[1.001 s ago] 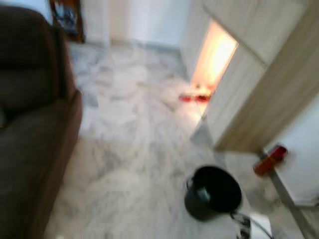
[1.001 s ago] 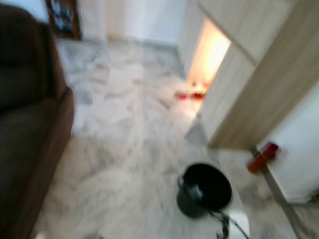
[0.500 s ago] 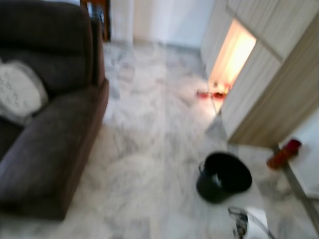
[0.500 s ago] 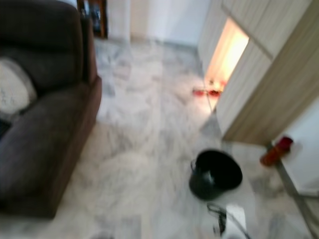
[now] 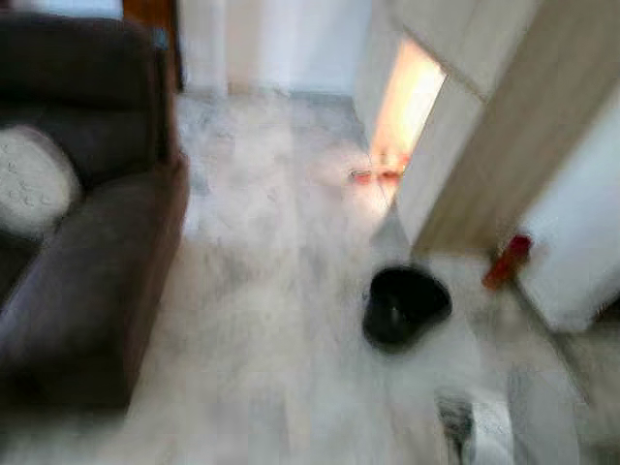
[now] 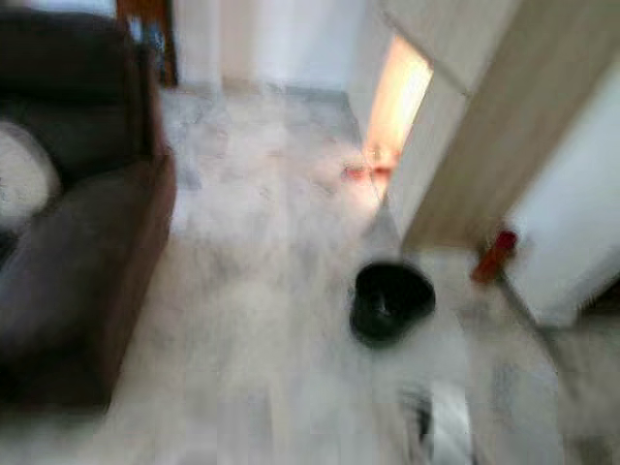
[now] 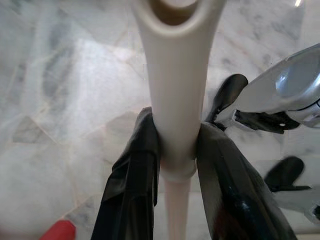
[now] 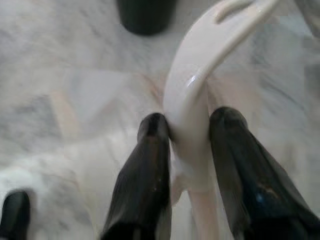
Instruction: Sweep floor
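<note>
Since half a second ago my head view has swung: the sofa [image 5: 87,252] sits further left, the black bucket [image 5: 402,305] has slid up toward mid-frame, and everything is more blurred, so I read that as my own turning, not things shifting.

I have both grippers clenched on white handles. The left gripper [image 7: 175,165] grasps the broom handle [image 7: 175,90], its fingers [image 7: 135,180] pressed to either side of the shaft, with marble floor [image 7: 65,85] beyond. A red bit at that view's edge may be the broom head, though I cannot tell. The right gripper [image 8: 187,145] grips a curved white handle [image 8: 200,75], probably a dustpan's, and a dark round thing, likely the bucket, lies beyond it.

My judgement: I am walking into position, sweeping not yet begun. To do this well, I would let the body settle before the first stroke, keep the shaft seated deep between the fingers so it cannot twist, and draw strokes along the open floor between sofa and bucket, staying clear of the bucket and the red object [image 5: 508,260] by the wall.
</note>
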